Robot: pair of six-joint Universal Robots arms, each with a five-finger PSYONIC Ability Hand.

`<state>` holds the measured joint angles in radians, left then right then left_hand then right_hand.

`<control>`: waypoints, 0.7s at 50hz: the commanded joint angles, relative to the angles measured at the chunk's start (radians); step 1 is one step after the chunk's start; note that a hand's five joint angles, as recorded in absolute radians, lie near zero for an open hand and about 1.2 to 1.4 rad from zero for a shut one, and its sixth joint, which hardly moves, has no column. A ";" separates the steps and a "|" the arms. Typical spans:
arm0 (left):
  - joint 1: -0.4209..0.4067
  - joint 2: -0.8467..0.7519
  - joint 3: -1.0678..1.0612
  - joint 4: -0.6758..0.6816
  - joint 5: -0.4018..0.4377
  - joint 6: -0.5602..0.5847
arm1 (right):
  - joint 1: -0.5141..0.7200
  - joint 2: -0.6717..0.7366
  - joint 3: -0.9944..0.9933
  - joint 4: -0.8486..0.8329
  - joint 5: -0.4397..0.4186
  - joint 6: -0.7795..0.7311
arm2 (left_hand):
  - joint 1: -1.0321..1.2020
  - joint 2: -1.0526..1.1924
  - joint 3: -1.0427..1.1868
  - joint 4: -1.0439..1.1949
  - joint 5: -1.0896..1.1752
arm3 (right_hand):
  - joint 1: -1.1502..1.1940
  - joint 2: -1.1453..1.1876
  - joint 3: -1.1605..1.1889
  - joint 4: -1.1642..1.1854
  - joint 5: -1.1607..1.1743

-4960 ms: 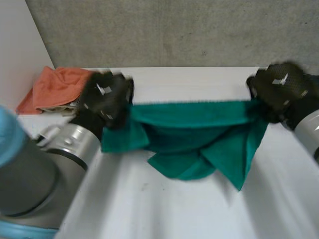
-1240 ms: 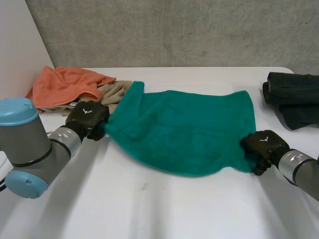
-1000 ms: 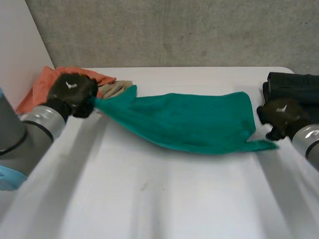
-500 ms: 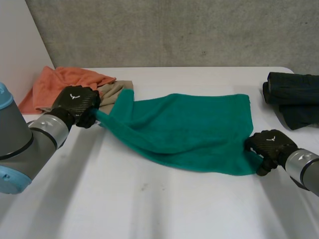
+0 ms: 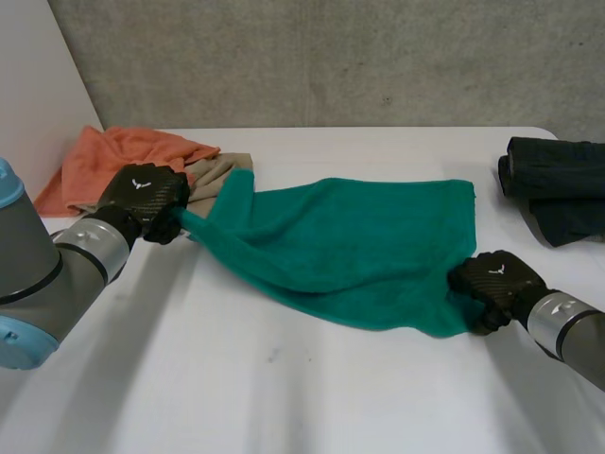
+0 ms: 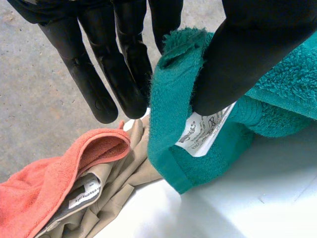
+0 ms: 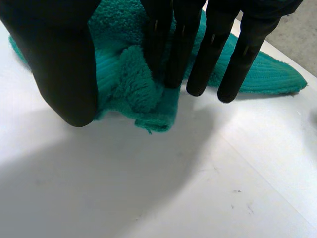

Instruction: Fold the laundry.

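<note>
The left hand (image 5: 146, 199) and right hand (image 5: 492, 284) pinch opposite corners of the teal towel (image 5: 350, 251), probably to stretch it flat.

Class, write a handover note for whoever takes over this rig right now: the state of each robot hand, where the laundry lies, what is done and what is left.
Left robot hand: pinching the green towel at its left corner, by the label.
Right robot hand: pinching the towel's near right corner.
The towel is stretched between them on the white table, bunched at the left end.
Orange cloth and beige cloth: heaped at the far left. Dark clothes: far right.
Done: towel spread out.
Left: no fold made yet; the heap probably follows.
</note>
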<state>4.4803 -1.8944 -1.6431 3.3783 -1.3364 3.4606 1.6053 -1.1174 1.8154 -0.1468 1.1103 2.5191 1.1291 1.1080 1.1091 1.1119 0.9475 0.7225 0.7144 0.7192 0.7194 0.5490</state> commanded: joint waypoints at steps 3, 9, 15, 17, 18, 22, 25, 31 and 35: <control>0.002 0.000 0.003 0.001 -0.003 0.000 | 0.002 0.016 -0.050 -0.053 0.008 0.003 | 0.135 0.156 0.155 0.153 0.142 | 0.674 0.682 0.677 0.677 0.673; -0.003 0.038 0.008 -0.023 -0.006 0.009 | -0.005 -0.016 -0.113 -0.042 0.083 0.009 | 0.209 0.230 0.229 0.226 0.216 | 0.674 0.682 0.677 0.677 0.673; 0.019 0.275 0.018 -0.178 -0.001 0.020 | -0.011 -0.361 -0.224 0.208 0.171 -0.078 | 0.261 0.283 0.281 0.279 0.269 | 0.674 0.682 0.677 0.677 0.673; 0.033 0.323 0.031 -0.217 0.000 0.022 | -0.022 -0.418 -0.277 0.288 0.172 -0.109 | 0.265 0.286 0.285 0.282 0.272 | 0.674 0.682 0.677 0.677 0.673; 0.039 0.346 0.037 -0.238 0.002 0.025 | -0.045 -0.453 -0.327 0.358 0.177 -0.146 | 0.265 0.286 0.285 0.282 0.272 | 0.674 0.682 0.677 0.677 0.673; 0.056 0.446 0.069 -0.326 0.008 0.061 | -0.100 -0.502 -0.465 0.498 0.195 -0.190 | 0.267 0.288 0.287 0.284 0.274 | 0.674 0.682 0.677 0.677 0.673; 0.056 0.489 0.081 -0.362 0.008 0.133 | -0.107 -0.524 -0.525 0.558 0.201 -0.197 | 0.267 0.288 0.287 0.284 0.274 | 0.674 0.682 0.677 0.677 0.673; 0.048 0.469 0.065 -0.378 0.006 0.290 | -0.081 -0.526 -0.550 0.619 0.215 -0.201 | 0.244 0.265 0.264 0.261 0.251 | 0.674 0.682 0.677 0.677 0.673; 0.049 0.321 0.077 -0.373 0.002 0.337 | 0.025 -0.425 -0.547 0.618 0.269 -0.204 | 0.232 0.253 0.252 0.250 0.239 | 0.674 0.682 0.677 0.677 0.673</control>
<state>4.5350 -1.4106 -1.5699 2.9971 -1.3294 3.7018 1.5164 -1.6507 1.2591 0.4714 1.3243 2.3138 1.1329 1.1955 1.1934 1.1953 0.9927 1.1162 1.1803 1.1884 1.1982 0.9983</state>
